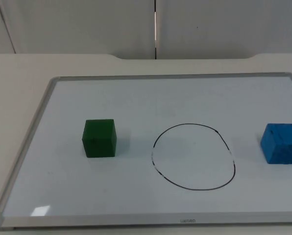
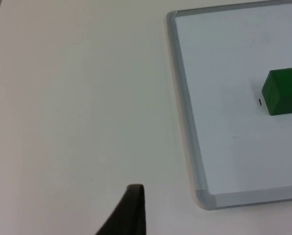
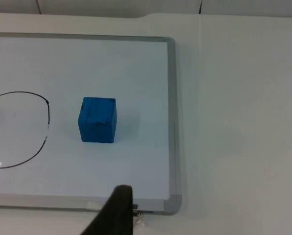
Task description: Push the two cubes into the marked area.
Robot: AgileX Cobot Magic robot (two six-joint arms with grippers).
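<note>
My left pincer (image 2: 131, 210) waits over the white counter (image 2: 77, 98); the green cube (image 2: 284, 91) lies ahead on the grey-framed whiteboard (image 2: 185, 122). My right pincer (image 3: 117, 210) faces the blue cube (image 3: 97, 119), beside the black-drawn ring (image 3: 43, 137). I cannot tell either pincer's spread.

A small grey imprint sits on the near frame of the whiteboard (image 1: 23, 147) in the top view, roughly centred along that edge; its letters are too small to read; the black hand-drawn circle (image 1: 193, 156) on the board is an outline only, carrying no writing; the green cube (image 1: 99, 138) and blue cube (image 1: 281, 143) bear no legible marks.
</note>
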